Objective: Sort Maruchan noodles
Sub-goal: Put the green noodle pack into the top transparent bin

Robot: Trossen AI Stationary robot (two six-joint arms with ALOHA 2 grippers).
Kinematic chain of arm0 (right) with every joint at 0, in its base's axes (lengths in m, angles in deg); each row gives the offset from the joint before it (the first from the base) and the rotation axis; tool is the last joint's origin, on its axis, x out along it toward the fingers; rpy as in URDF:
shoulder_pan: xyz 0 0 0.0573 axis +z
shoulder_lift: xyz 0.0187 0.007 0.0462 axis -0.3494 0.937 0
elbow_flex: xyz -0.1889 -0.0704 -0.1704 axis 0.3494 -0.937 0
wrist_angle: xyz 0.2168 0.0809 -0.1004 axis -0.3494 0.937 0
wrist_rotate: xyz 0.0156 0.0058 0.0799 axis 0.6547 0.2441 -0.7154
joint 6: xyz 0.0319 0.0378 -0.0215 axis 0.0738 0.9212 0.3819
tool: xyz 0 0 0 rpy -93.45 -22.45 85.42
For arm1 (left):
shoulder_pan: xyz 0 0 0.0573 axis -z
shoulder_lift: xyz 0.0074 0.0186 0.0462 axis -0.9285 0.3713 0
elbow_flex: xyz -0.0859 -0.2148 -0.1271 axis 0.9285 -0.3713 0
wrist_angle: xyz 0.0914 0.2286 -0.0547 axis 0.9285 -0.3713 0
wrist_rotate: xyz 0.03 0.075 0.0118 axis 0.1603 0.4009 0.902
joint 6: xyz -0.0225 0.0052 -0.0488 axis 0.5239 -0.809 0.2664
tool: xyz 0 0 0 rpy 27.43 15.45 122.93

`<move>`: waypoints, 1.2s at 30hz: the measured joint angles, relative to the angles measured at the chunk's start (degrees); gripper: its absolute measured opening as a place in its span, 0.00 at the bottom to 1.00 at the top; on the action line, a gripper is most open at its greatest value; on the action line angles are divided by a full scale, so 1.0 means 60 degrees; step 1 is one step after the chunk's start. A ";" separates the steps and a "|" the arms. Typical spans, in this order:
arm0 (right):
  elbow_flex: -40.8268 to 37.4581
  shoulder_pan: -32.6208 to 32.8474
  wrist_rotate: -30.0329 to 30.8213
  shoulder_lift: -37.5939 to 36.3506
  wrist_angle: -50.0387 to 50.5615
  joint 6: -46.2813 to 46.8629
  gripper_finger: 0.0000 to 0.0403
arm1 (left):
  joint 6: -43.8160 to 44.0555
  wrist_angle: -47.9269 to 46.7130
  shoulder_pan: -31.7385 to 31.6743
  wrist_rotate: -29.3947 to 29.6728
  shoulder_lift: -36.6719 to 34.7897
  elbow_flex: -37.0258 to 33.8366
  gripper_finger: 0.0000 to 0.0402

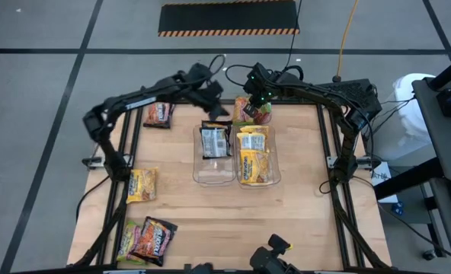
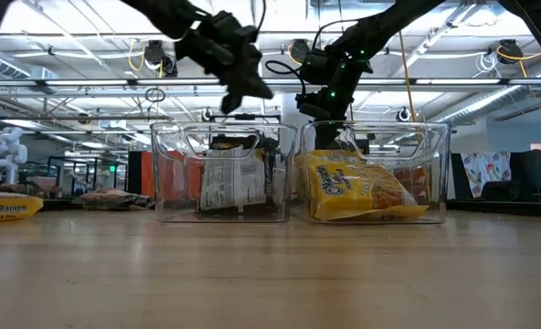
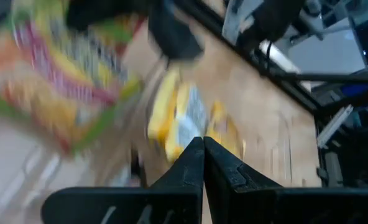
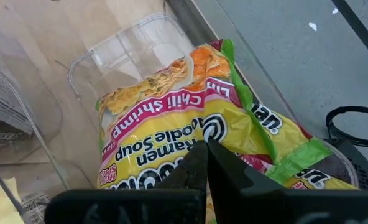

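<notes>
My right gripper is shut and empty above a pink-green Maruchan noodles packet at a third clear bin, behind the right one, which holds yellow packets. My left gripper hangs shut and empty above the far end of the left clear bin, where a packet lies with its pale back up. In the left wrist view the shut fingers show in front of a blurred pink-green packet. My right gripper holds nothing between its two shut fingers; the pink-green packet is below them. The fingers slant down from the table's far side. The packet reaches away from them; whether it rests in the third clear bin I cannot tell.
Loose packets lie on the table's left part: a brown one at the far left, a yellow one at mid-left, and a brown-orange one beside a pink-green one at the near left. Two bins stand side by side at the middle, with a third behind them.
</notes>
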State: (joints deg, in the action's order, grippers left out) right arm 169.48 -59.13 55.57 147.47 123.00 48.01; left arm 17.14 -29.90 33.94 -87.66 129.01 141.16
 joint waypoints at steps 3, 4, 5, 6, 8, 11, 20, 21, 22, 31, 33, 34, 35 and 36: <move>0.0000 0.0000 -0.0002 0.0000 0.0000 -0.0050 0.00 | -0.0545 -0.0766 -0.0034 0.0131 0.0816 0.1537 0.01; -0.0002 0.0000 -0.0003 0.0000 0.0000 -0.0050 0.00 | -0.0821 -0.1132 -0.0062 0.0300 0.1067 0.2024 0.01; -0.0002 0.0000 -0.0004 0.0000 0.0000 -0.0053 0.00 | -0.1123 -0.1582 -0.0089 0.0494 0.1343 0.2528 0.01; -0.0002 0.0000 -0.0010 0.0000 0.0000 -0.0054 0.00 | -0.1475 -0.1995 -0.0100 0.0641 0.1616 0.3016 0.01; -0.0002 -0.0005 -0.0009 0.0000 0.0000 -0.0054 0.00 | -0.2213 -0.2826 -0.0151 0.0867 0.2164 0.3929 0.01; -0.0002 -0.0011 -0.0007 0.0000 0.0003 -0.0054 0.00 | -0.3103 -0.4056 -0.0209 0.1318 0.2916 0.4872 0.01; -0.0013 -0.0025 -0.0033 -0.0004 0.0033 -0.0064 0.00 | -0.4423 -0.4352 -0.0302 0.1902 0.4084 0.5117 0.01; -0.0013 -0.0025 -0.0033 -0.0004 0.0036 -0.0064 0.00 | -0.4539 -0.4369 -0.0290 0.1904 0.4190 0.5117 0.01; -0.0013 -0.0028 -0.0033 -0.0004 0.0036 -0.0064 0.00 | -0.4627 -0.4356 -0.0284 0.1906 0.4279 0.5117 0.01; -0.0013 -0.0050 -0.0040 -0.0009 0.0001 -0.0061 0.00 | -0.4833 -0.3298 -0.0324 0.1978 0.4681 0.5106 0.01; -0.0013 -0.0051 -0.0043 -0.0015 -0.0012 -0.0057 0.00 | -0.4920 -0.3052 -0.0355 0.1979 0.4672 0.5106 0.01; -0.0013 -0.0051 -0.0040 -0.0015 -0.0015 -0.0057 0.00 | -0.4933 -0.2942 -0.0366 0.1985 0.4670 0.5106 0.01; -0.0013 -0.0051 -0.0041 -0.0015 -0.0015 -0.0057 0.00 | -0.4933 -0.2846 -0.0392 0.1985 0.4670 0.5106 0.01; -0.0013 -0.0051 -0.0044 -0.0015 -0.0015 -0.0055 0.00 | -0.4940 -0.2767 -0.0423 0.1993 0.4670 0.5106 0.01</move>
State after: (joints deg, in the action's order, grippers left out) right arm 169.40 -59.43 55.30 147.39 122.92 47.68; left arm -12.49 -46.50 31.41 -75.71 157.03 171.79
